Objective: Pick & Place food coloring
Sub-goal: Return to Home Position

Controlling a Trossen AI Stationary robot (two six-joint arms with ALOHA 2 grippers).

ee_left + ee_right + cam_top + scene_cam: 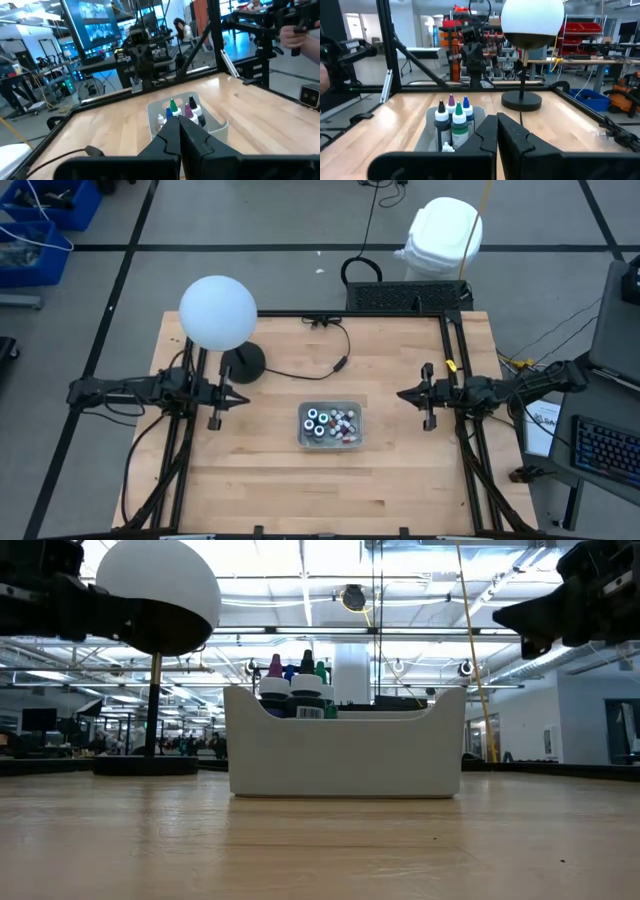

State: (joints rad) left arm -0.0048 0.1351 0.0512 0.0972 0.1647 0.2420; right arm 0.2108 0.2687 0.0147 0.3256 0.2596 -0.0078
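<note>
Light-wood tabletop w/ black frame rails fills mid and lower part of high view. Concrete floor beyond: blue crates upper left, white waste bin upper right, keyboard at right edge.

Grey tray at centre of frame, just below mid-height, between both arms and apart from each. Food coloring all inside tray: round pots w/ teal-ringed tops at its left end, small white-capped bottles to the right of them, some red-bodied. None seen loose on tabletop. Low view: tray wall at frame centre, coloured dropper tips of food coloring (purple, blue, green) poking above rim.

Globe lamp upper left of tray, dark round base on wood, well apart from tray.

Left gripper left of tray, raised off table, pointing toward centre. Fingers pressed together to a point, nothing between them. Same in left wrist view, tray ahead of tips.

Right gripper right of tray, mirror pose. Fingers closed tip to tip, empty. Right wrist view agrees: bottles and lamp beyond tips.
</note>
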